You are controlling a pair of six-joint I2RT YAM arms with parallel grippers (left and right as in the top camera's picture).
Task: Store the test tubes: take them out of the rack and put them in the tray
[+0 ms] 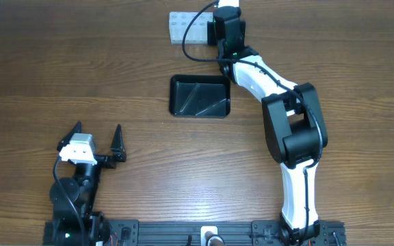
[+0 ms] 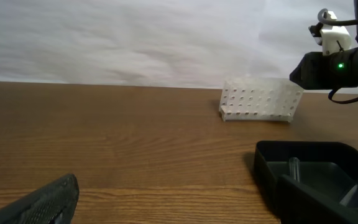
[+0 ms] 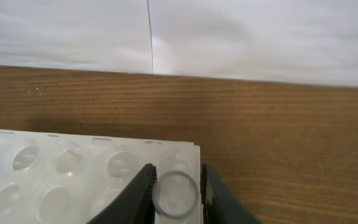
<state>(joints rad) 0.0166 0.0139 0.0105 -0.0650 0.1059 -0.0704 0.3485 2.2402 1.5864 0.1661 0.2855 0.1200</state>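
Observation:
The white test tube rack stands at the far edge of the table. My right gripper is at the rack's right end. In the right wrist view its fingers press on both sides of a clear test tube that stands upright in the corner hole of the rack. The black tray lies nearer, in the middle, with clear tubes lying inside. My left gripper rests open and empty at the near left, far from both rack and tray.
A white wall rises just behind the rack. From the left wrist view, the tray sits between my left gripper and the right arm's wrist. Bare wooden table lies left of the rack and tray.

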